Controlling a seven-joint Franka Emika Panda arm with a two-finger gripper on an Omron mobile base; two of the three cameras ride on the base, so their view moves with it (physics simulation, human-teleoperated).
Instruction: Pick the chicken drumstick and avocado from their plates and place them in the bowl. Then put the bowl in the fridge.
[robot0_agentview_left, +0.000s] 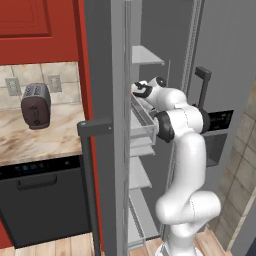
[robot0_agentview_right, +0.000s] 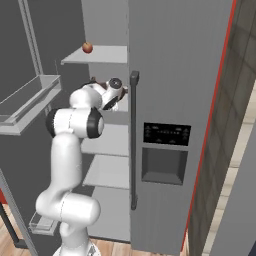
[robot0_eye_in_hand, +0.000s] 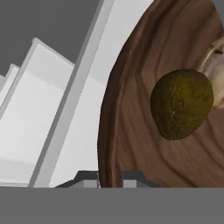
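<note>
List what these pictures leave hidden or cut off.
- Golden-brown chicken drumstick: hand view, cut by the right edge.
- Dark brown wooden bowl: hand view, cut by the edges.
- Gripper: left base view, fingertips hidden behind the grey fridge door.

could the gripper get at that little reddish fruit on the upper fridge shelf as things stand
Probably not right now: the gripper is shut on the rim of the bowl, one shelf below. The fruit sits in the open with nothing in front.
</note>
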